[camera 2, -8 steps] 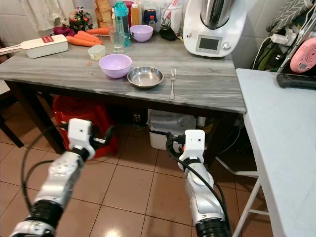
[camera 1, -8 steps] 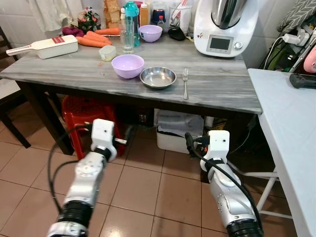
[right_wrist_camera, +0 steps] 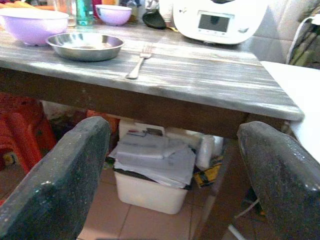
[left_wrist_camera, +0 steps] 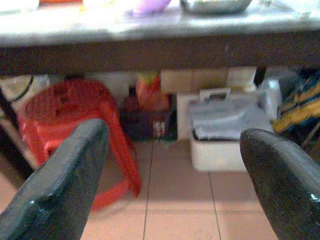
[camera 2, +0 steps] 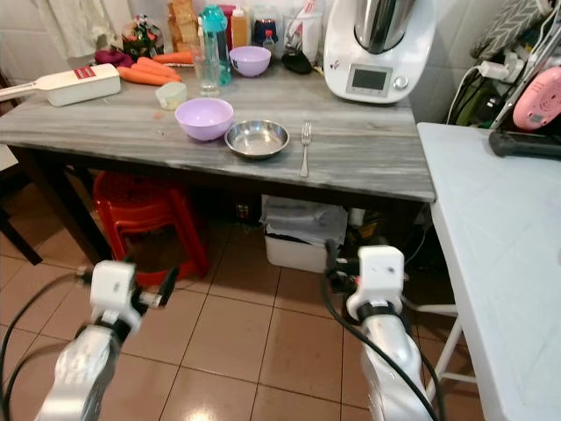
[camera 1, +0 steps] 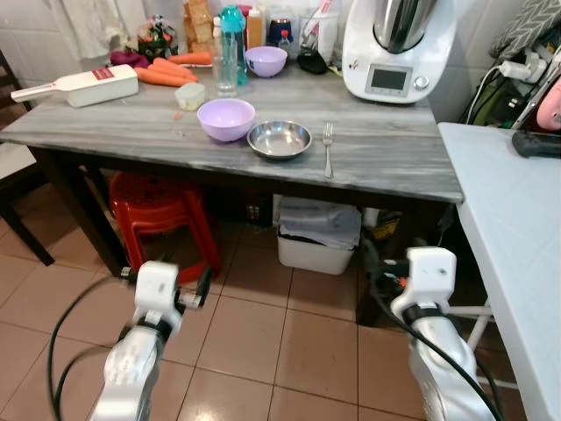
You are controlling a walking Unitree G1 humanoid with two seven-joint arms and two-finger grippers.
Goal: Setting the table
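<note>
The gray table point(camera 1: 386, 162) has a purple bowl point(camera 1: 226, 117), a steel bowl point(camera 1: 280, 139) and a fork point(camera 1: 329, 147) in a row near its front edge. The steel bowl sits just beside the purple bowl, at its 3 o'clock, and the fork lies at 3 o'clock from the steel bowl, a little apart. The fork's long side runs from 12 to 6 o'clock, with its prongs at 12, pointing to the white kitchen machine point(camera 1: 399, 46). Both arms are held up in front of the table, at about the height of its top or a little above. The left gripper point(left_wrist_camera: 175, 170) is wide open and holds nothing. The right gripper point(right_wrist_camera: 172, 165) is wide open too, and empty. From the right gripper the fork lies at about 11 o'clock. The right arm looks nearer to the fork, so it seems the better one to reach for it.
</note>
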